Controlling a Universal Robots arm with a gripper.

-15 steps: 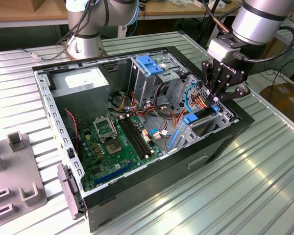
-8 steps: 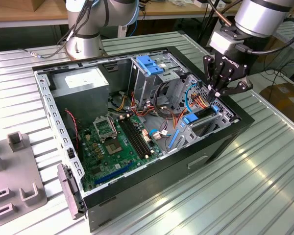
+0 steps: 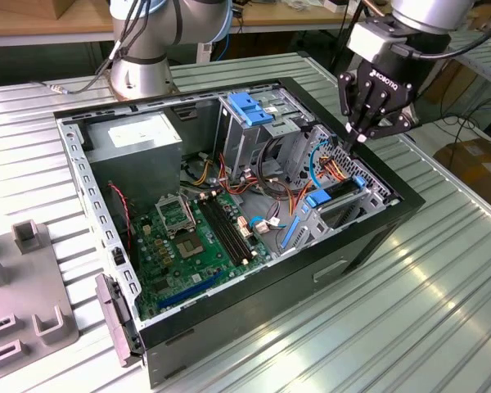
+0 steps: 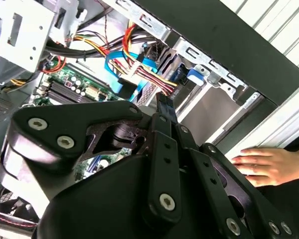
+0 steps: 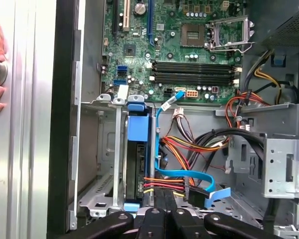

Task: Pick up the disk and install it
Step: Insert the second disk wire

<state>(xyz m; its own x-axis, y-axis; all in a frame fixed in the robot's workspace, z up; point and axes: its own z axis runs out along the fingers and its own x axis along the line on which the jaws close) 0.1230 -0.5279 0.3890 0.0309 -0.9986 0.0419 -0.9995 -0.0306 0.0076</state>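
The disk (image 5: 136, 162) stands on edge in the metal drive cage (image 5: 102, 149) at the corner of the open computer case, a dark slab framed by a blue carrier with a blue tab. In the exterior view the disk (image 3: 342, 190) lies low in the cage at the case's right side. My gripper (image 3: 358, 137) hangs just above that cage, fingers pressed together with nothing between them. In the first wrist view my gripper (image 5: 164, 193) sits beside the disk's end, close to a bundle of coloured wires (image 5: 164, 183). In the second wrist view my gripper (image 4: 162, 103) points at the same cables.
A person's hand (image 4: 266, 165) rests on the table beside the case wall. Blue flat cables (image 5: 189, 177) cross near the cage. A second cage with a blue ridged handle (image 3: 250, 106), a grey power supply box (image 3: 135, 139) and the motherboard (image 3: 196, 237) are inside the case.
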